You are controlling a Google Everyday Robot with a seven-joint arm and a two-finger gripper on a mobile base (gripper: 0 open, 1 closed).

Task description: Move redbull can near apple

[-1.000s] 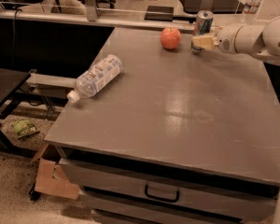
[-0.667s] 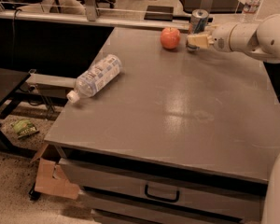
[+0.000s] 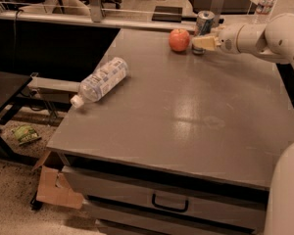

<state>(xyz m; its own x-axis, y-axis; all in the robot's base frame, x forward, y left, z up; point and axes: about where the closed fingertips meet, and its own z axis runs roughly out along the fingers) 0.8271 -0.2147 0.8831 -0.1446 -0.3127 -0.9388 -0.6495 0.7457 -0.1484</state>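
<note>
On the grey desk [image 3: 186, 116], a clear plastic water bottle [image 3: 99, 80] lies sideways at the left edge, while by the far edge a round orange-red apple [image 3: 179, 39] sits just left of the slim silver-and-blue redbull can [image 3: 204, 21], upright and low in the opening cream tool [image 3: 201, 43].

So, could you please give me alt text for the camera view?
The robot's gripper releases a slim silver-and-blue metal can upright beside a round orange-red apple on a grey table; a clear plastic bottle lies near its left edge.

One apple [image 3: 179, 39], two bottles [image 3: 99, 80] [image 3: 266, 0], gripper [image 3: 202, 42] releasing one can [image 3: 204, 20]
</note>
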